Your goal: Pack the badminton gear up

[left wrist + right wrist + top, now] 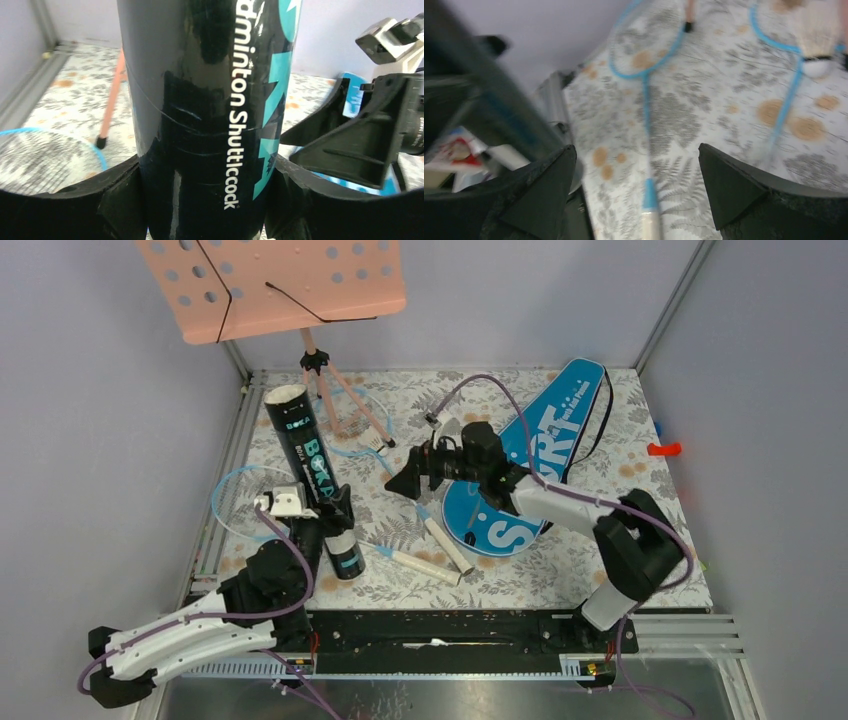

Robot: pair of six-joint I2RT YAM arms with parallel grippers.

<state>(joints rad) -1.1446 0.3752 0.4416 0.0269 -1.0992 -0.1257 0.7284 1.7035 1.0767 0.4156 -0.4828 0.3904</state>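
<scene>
The left gripper [331, 512] is clamped on the middle of the black shuttlecock tube [303, 450]; its fingers [117, 200] press on both sides of it. The tube leans a little, with the open end up. The right gripper [402, 483] hangs to the right of the tube, its jaws spread wide with nothing between them. The cream handles of the first racket [428, 568] and the second racket [448, 546] lie on the table to the right of the tube. Further right lies the blue SPORT bag [560, 425]. A white shuttlecock [816, 35] rests on a racket head. The pink music stand [270, 285] stands behind the tube.
</scene>
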